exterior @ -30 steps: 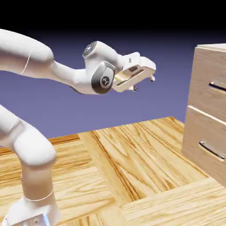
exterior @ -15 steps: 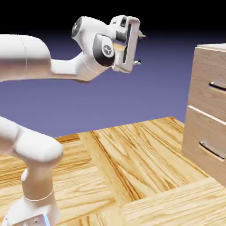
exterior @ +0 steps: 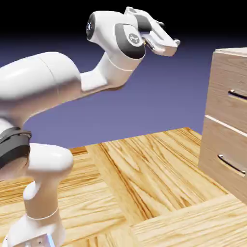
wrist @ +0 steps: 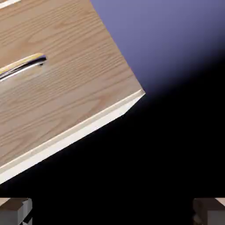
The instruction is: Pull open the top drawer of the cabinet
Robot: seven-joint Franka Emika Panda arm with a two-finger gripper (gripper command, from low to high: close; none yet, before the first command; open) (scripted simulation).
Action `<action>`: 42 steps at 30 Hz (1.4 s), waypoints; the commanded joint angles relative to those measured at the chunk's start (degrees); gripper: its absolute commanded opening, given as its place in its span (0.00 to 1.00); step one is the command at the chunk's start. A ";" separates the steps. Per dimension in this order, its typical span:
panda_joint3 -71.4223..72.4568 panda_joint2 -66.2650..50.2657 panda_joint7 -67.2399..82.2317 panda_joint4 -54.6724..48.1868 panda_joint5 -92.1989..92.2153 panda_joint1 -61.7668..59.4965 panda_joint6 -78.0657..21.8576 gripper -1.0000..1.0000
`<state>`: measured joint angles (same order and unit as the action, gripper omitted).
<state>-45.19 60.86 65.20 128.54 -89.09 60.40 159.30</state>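
Fingers (wrist: 210, 210) spread wide, holding nothing, well apart from the cabinet (exterior: 226, 72); its top drawer (exterior: 232, 94) carries no legible writing.

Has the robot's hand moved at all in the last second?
Yes. The hand has risen and edged right toward the cabinet, now sitting above its top edge.

Glossy white rounded arm (exterior: 43, 91) segments, dark grey joint caps, black band, small grey fingertips (wrist: 15, 211).

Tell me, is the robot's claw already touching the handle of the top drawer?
No. The gripper hangs in open air, well apart from the top drawer of the cabinet.
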 commanded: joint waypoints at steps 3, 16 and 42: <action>-3.14 1.96 7.48 -2.26 -6.19 4.15 -1.02 0.50; -16.74 10.45 39.87 -12.02 -32.99 22.11 -5.45 0.50; -36.87 22.16 86.69 -38.41 -68.85 55.59 -7.38 0.50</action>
<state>-82.06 83.02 151.89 90.13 -157.94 115.99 151.92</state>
